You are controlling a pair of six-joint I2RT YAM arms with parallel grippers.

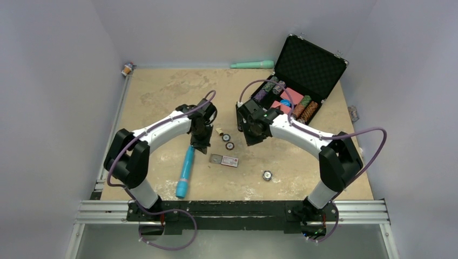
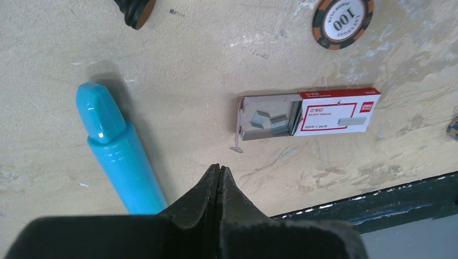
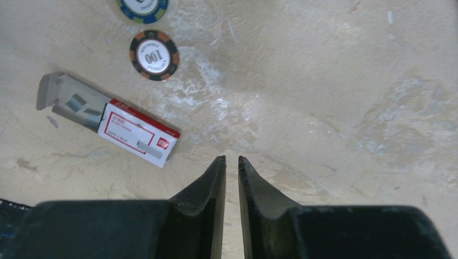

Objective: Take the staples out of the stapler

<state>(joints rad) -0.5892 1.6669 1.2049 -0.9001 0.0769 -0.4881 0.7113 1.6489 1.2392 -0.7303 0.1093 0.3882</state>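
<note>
No slim black stapler shows in any view. An open red-and-white staple box [image 1: 227,160] lies in the middle of the table, with loose staple strips [image 2: 267,120] in its pulled-out tray. It also shows in the left wrist view [image 2: 324,112] and the right wrist view [image 3: 135,132]. My left gripper [image 1: 201,145] [image 2: 219,166] is shut and empty, hovering between the blue tube [image 1: 185,171] [image 2: 116,151] and the box. My right gripper [image 1: 249,141] [image 3: 232,158] is open by a narrow gap and empty, over bare table to the right of the box.
Two poker chips [image 1: 226,137] [image 1: 230,145] lie just beyond the box, and another chip [image 1: 267,175] lies near the front right. An open black case [image 1: 310,62] with chip stacks stands at the back right. A green tube [image 1: 253,65] lies by the back wall.
</note>
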